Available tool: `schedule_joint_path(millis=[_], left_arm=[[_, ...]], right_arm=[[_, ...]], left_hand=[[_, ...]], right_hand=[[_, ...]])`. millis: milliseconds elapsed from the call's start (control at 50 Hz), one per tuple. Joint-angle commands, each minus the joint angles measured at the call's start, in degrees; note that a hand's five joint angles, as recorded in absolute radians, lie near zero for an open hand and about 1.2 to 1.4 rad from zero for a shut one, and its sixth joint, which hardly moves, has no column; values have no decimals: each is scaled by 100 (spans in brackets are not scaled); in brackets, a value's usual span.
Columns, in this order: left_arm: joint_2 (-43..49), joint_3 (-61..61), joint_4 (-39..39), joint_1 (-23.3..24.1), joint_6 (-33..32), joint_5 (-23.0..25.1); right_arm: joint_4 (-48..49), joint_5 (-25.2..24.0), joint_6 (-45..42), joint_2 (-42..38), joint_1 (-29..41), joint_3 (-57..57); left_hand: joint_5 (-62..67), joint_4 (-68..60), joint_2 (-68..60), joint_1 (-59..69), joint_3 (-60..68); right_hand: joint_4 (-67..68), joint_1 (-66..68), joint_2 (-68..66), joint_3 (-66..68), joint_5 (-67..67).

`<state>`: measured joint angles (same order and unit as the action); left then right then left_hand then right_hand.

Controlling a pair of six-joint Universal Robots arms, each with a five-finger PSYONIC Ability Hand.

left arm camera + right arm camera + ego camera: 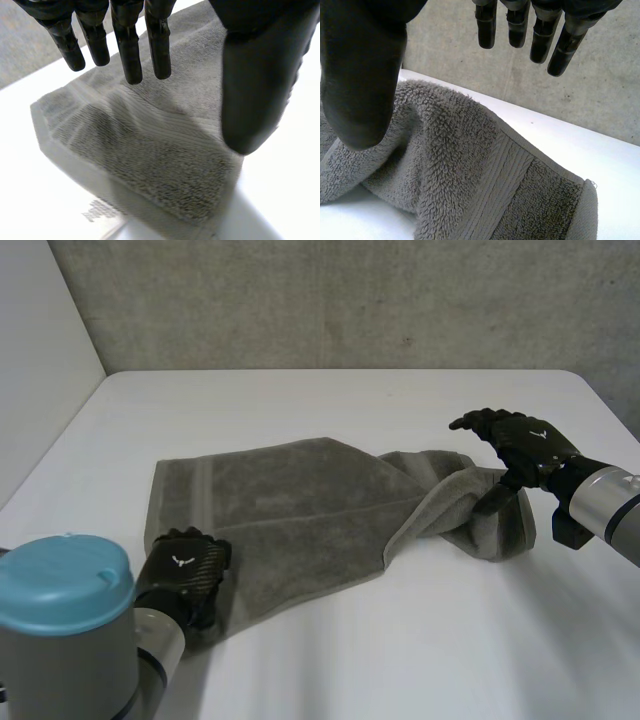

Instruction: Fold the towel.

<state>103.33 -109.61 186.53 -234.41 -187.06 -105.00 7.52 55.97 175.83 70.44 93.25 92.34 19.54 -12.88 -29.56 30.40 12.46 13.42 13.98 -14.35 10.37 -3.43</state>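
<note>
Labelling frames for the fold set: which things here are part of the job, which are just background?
Job:
grey towel
left hand, open, on the towel's near left corner
right hand, open, at the towel's bunched right end

Background:
white table
grey wall

A white table (330, 400) stands before a rough grey concrete wall (350, 300).
</note>
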Motion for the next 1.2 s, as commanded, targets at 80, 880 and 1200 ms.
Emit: schedule_joint_path(millis=[80, 880, 1200], left_arm=[[-358, -315, -37, -61, -270, -240], [441, -553, 129, -175, -103, -530], [662, -456, 367, -245, -121, -504]], right_arm=[[4, -25, -22, -4, 1, -5], [-5, -60, -49, -4, 9, -5], [-5, -60, -57, -4, 9, -5]], left_hand=[[221, 288, -218, 135, -246], [186, 288, -184, 101, -246], [2087, 288, -2084, 2001, -246]], right_hand=[[-342, -398, 435, -37, 343], [-342, -398, 435, -37, 343], [-342, -398, 435, -37, 343]])
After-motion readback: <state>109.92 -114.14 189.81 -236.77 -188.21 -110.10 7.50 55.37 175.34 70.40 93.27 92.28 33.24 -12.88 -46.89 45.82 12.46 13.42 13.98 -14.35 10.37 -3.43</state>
